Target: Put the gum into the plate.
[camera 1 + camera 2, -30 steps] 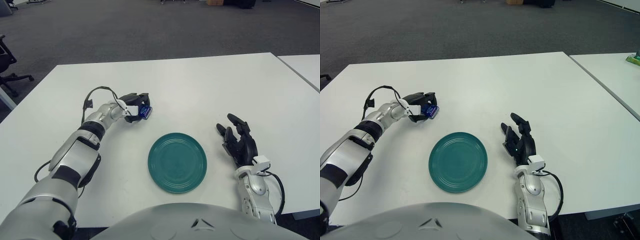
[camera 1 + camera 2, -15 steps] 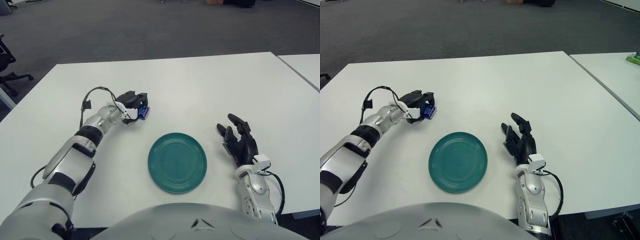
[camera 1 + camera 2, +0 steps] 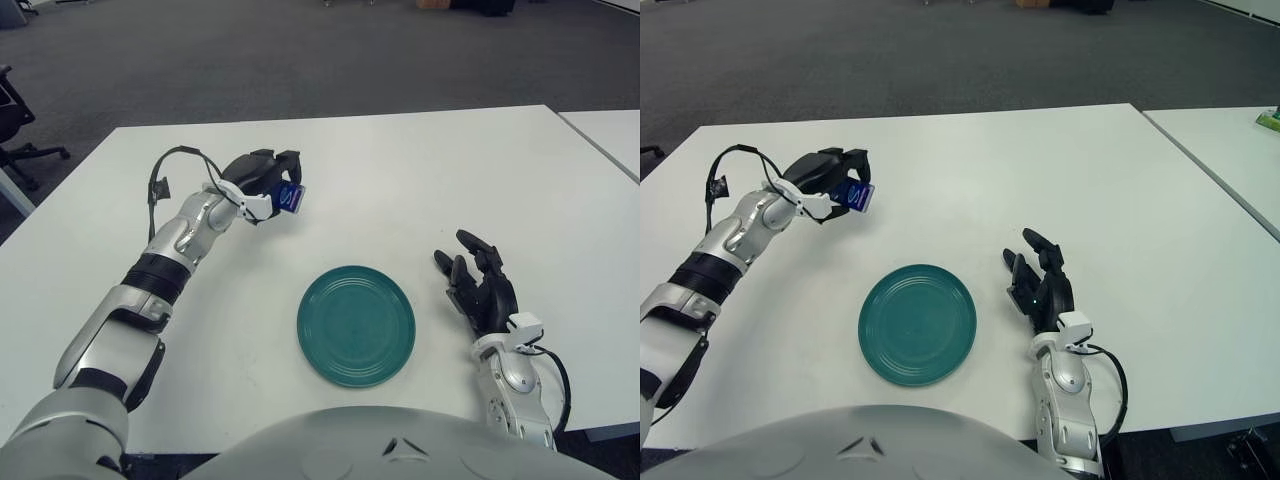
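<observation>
Right robot hand (image 3: 480, 290) is parked nearest me, resting w/ fingers loosely spread, nothing in it, just right of the plate (image 3: 355, 324). Plate's bare on the surface (image 3: 420, 180), so I'd say we're mid-carry. Further out, left robot hand (image 3: 268, 185) has its fingers clamped on the gum (image 3: 290, 198), lifted clear of the surface, arm stretched fwd, wrist bent inward. Plate lies nearer me and to that hand's right. Next, I reckon: swing back & right over the plate, lower, let go.
</observation>
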Controlling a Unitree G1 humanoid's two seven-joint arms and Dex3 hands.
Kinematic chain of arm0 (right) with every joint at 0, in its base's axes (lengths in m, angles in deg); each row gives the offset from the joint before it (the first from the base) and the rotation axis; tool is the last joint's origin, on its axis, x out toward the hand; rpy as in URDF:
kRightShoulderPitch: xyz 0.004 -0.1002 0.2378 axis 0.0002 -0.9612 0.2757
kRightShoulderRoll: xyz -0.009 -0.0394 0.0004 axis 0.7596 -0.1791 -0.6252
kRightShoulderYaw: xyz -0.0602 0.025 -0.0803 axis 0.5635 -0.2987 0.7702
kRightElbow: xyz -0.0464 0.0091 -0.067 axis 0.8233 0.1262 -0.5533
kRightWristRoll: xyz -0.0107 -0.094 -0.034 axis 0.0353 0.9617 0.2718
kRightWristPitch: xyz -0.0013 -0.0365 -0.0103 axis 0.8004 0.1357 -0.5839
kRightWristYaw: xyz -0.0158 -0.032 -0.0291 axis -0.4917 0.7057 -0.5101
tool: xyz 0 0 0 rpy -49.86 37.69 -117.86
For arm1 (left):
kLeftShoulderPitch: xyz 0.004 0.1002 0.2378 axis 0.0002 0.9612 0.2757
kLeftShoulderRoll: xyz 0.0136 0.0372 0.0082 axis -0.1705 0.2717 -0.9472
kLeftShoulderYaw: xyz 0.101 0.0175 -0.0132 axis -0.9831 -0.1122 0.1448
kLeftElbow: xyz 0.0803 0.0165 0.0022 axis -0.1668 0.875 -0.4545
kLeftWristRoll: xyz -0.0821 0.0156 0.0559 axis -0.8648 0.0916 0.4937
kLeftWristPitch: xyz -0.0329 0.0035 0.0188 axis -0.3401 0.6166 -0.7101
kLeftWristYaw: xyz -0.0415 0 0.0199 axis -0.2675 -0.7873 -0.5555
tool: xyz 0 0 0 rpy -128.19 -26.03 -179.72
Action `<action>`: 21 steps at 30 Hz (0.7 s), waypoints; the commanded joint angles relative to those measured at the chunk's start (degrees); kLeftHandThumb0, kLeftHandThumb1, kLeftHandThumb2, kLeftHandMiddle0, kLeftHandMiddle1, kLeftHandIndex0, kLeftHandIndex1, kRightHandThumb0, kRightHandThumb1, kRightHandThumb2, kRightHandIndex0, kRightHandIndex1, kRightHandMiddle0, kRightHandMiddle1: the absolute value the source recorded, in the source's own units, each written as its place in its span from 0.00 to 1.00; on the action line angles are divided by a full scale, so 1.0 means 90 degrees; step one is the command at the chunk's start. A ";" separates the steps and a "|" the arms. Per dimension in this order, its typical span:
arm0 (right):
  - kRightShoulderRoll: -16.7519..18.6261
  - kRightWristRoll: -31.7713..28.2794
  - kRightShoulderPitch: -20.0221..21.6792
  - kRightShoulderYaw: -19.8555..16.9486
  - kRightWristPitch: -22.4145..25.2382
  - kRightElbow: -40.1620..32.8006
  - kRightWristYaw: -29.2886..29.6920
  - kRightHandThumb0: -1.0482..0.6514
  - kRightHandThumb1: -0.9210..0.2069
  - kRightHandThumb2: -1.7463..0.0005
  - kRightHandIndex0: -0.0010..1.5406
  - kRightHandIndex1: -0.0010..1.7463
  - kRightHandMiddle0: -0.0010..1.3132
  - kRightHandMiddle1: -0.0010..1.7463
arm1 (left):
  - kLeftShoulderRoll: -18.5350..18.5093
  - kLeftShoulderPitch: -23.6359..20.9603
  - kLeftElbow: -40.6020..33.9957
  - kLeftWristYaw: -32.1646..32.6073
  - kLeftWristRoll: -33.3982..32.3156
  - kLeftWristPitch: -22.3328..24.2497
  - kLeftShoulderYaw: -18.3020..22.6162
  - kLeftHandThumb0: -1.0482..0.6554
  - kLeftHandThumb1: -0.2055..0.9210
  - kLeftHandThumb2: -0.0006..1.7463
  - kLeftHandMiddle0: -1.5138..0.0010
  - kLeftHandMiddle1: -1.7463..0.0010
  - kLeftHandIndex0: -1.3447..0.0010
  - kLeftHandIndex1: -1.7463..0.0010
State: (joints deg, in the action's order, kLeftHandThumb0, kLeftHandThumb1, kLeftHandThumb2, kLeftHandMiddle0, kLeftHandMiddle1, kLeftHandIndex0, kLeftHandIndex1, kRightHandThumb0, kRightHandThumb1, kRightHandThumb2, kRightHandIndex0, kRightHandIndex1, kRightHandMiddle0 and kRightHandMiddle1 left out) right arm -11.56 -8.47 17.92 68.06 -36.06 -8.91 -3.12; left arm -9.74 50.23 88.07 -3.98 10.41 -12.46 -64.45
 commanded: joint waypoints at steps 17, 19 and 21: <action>0.0075 0.0060 0.0087 0.0161 0.0222 0.0028 0.0058 0.21 0.00 0.55 0.40 0.03 0.00 0.45 | 0.0378 0.1615 -0.3515 -0.1570 -0.0834 0.1213 0.0264 0.61 0.37 0.82 0.54 0.03 0.65 0.00; 0.0090 0.0097 0.0089 0.0202 0.0253 0.0004 0.0080 0.21 0.00 0.55 0.39 0.03 0.00 0.45 | 0.0471 0.1814 -0.3490 -0.1473 -0.0706 0.0985 0.0081 0.61 0.37 0.83 0.54 0.02 0.65 0.00; 0.0100 0.0126 0.0086 0.0236 0.0282 -0.0019 0.0103 0.21 0.00 0.55 0.38 0.03 0.00 0.44 | 0.0540 0.1963 -0.3517 -0.1407 -0.0607 0.0840 -0.0055 0.61 0.34 0.85 0.54 0.01 0.63 0.00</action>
State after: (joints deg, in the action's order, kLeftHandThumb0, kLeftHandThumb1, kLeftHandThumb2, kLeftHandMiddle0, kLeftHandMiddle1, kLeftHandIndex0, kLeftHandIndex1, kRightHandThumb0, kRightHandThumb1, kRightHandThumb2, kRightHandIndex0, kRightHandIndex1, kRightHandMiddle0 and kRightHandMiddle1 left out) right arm -11.09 -7.77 18.60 69.52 -34.94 -8.91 -2.61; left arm -5.50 65.56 56.75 -17.08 3.67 -3.41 -63.23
